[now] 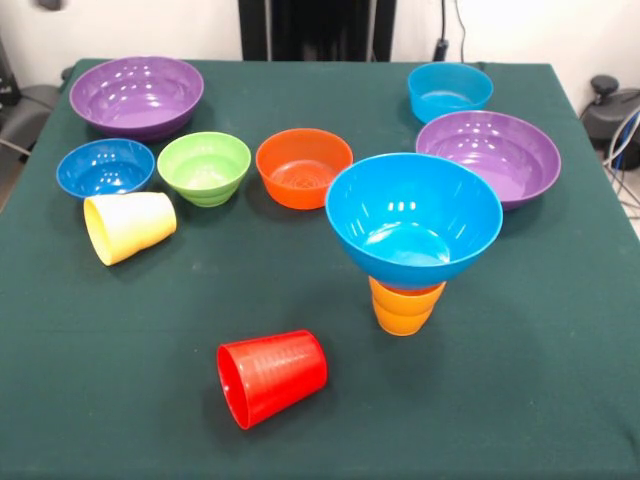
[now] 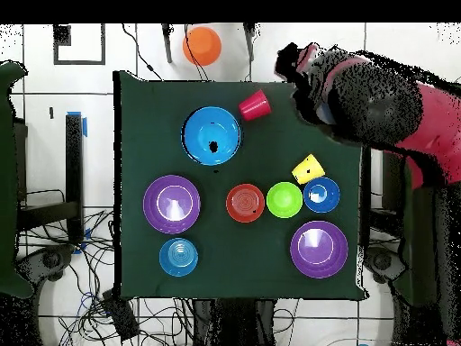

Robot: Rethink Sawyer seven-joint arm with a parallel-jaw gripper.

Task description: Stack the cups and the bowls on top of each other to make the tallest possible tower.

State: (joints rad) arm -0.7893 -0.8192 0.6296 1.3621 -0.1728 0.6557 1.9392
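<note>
A tower is begun: the large blue bowl (image 1: 413, 222) is balanced upright on the orange cup (image 1: 403, 306), at 4 o'clock from the table (image 1: 520, 400) centre. The red cup (image 1: 271, 377) at 6 and yellow cup (image 1: 128, 226) at 9 lie tipped, awaiting stacking. The remaining bowls, set along 10 to 2, are seen empty. The gripper is empty, but whether it is open or closed cannot be told

orange cup (image 1: 403, 308) top hidden under large blue bowl (image 1: 413, 219), claw unseen in front view, arm (image 2: 396, 104) cut off at edge
</note>
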